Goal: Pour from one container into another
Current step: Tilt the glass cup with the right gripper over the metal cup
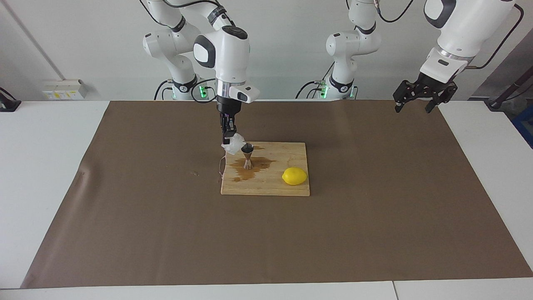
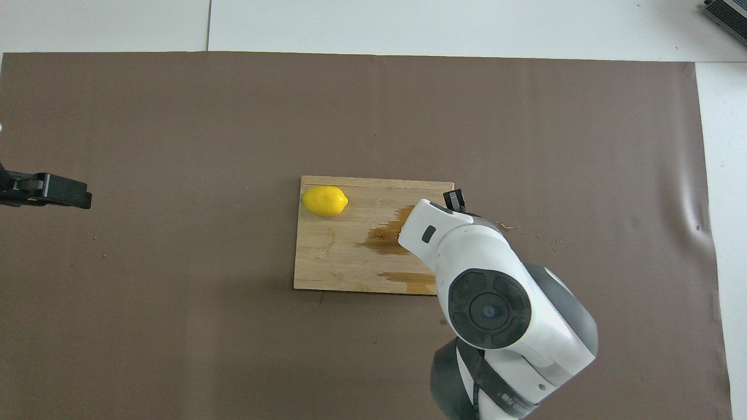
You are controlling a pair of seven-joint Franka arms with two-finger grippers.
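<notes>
My right gripper (image 1: 228, 139) is shut on the translucent white crinkly cup (image 1: 234, 145), which is tipped sideways with its mouth toward the steel jigger (image 1: 247, 155). The jigger stands upright on the wooden cutting board (image 1: 287, 154), in a brown puddle (image 1: 250, 168). In the overhead view the right arm's white wrist (image 2: 461, 245) hides both cup and jigger; only the puddle (image 2: 385, 238) shows beside it. My left gripper (image 1: 413, 105) hangs open and waiting, high over the mat's edge at the left arm's end, and its dark hand (image 2: 52, 191) shows at the overhead view's edge.
A yellow lemon (image 1: 294, 176) (image 2: 324, 200) lies on the board's corner farther from the robots, toward the left arm's end. A thin loop of cord (image 1: 221, 166) hangs off the board's edge at the right arm's end. Brown paper (image 1: 166, 216) covers the table.
</notes>
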